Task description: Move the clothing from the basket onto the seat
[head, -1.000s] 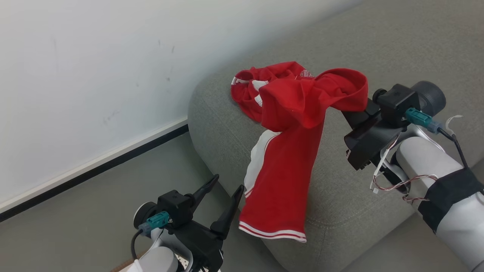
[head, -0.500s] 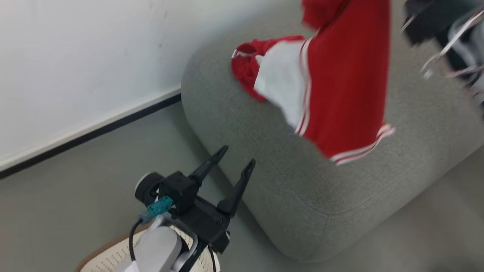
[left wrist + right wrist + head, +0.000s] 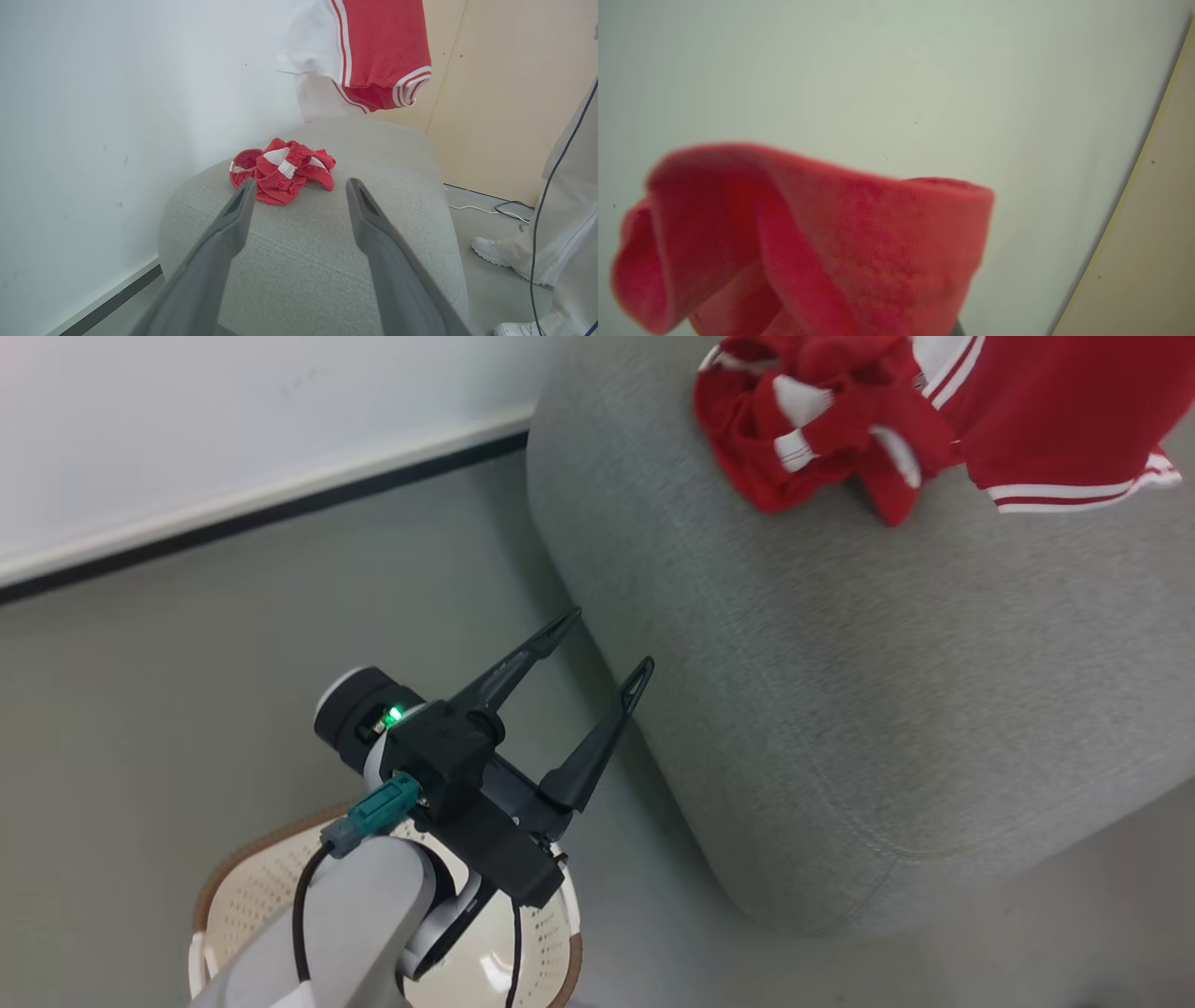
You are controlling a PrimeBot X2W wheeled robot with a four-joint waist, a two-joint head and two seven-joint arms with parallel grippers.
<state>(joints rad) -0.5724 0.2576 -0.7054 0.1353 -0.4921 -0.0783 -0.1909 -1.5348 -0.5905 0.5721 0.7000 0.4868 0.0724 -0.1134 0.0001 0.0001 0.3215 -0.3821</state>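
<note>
One red garment (image 3: 803, 439) lies crumpled on the seat (image 3: 840, 663), a light grey sofa, near its wall-side end; the left wrist view has it (image 3: 280, 170) just past my fingers. The second red garment (image 3: 369, 51), with a white panel and striped hem, hangs in the air above the sofa (image 3: 327, 252); its hem (image 3: 1055, 411) shows at the head view's top right. In the right wrist view, red fabric (image 3: 808, 242) drapes over my right fingers and hides them. My left gripper (image 3: 607, 640) is open and empty beside the sofa's rounded end, above the cream basket (image 3: 224, 877).
A white wall with a dark baseboard (image 3: 280, 509) runs behind the sofa's end. A person's pale trouser leg (image 3: 565, 205) and white shoe (image 3: 490, 249) stand to the sofa's right, near a cable (image 3: 509, 212) on the grey floor.
The head camera has tilted down, bringing the basket into view. My right gripper has lifted the hanging garment up off the sofa's edge and out of the picture's top right. The left gripper stays open.
</note>
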